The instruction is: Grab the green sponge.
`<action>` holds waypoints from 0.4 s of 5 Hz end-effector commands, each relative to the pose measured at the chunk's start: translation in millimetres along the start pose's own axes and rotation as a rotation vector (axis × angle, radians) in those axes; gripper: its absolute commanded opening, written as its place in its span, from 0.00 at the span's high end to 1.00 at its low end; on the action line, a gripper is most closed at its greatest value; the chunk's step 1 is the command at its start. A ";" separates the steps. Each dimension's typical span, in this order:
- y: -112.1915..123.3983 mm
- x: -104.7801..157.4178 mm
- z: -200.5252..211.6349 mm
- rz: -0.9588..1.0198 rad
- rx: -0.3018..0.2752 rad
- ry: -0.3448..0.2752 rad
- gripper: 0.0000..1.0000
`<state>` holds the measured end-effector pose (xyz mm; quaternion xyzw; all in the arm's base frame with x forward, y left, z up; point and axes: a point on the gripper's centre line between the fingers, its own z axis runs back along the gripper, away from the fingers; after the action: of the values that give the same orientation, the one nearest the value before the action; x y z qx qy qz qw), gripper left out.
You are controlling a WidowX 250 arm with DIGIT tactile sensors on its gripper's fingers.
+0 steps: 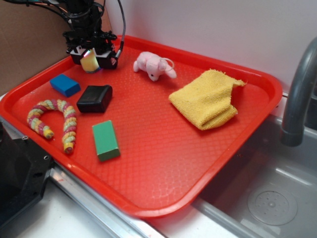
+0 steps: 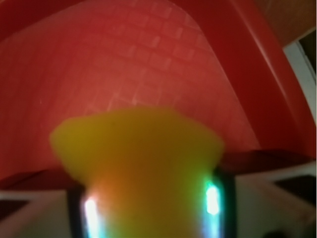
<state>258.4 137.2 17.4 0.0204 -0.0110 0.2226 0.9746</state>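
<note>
At the tray's (image 1: 148, 163) far left corner, exterior view: the gripper (image 1: 91, 60) is clamping the green sponge (image 1: 89, 63) between its fingers. Just below it are lying a blue block (image 1: 65, 85) and black box (image 1: 94, 98).

Wrist view: the sponge (image 2: 138, 148) is bulging yellow from the gripper (image 2: 148, 208), above the tray (image 2: 124, 54).

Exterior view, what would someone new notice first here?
The big red tray fills the view, with a folded yellow cloth at its right and a pink plush toy near the back edge. At the back left corner, the gripper is clamped on the sponge, whose yellow foam fills the wrist view.
</note>
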 end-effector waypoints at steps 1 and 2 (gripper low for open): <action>-11.1 -52.9 101.5 -0.096 -0.072 -0.054 1.00; -38.6 -86.9 153.1 -0.233 -0.115 -0.074 1.00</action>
<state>193.8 42.5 156.0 -0.0310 -0.0312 0.1040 0.9936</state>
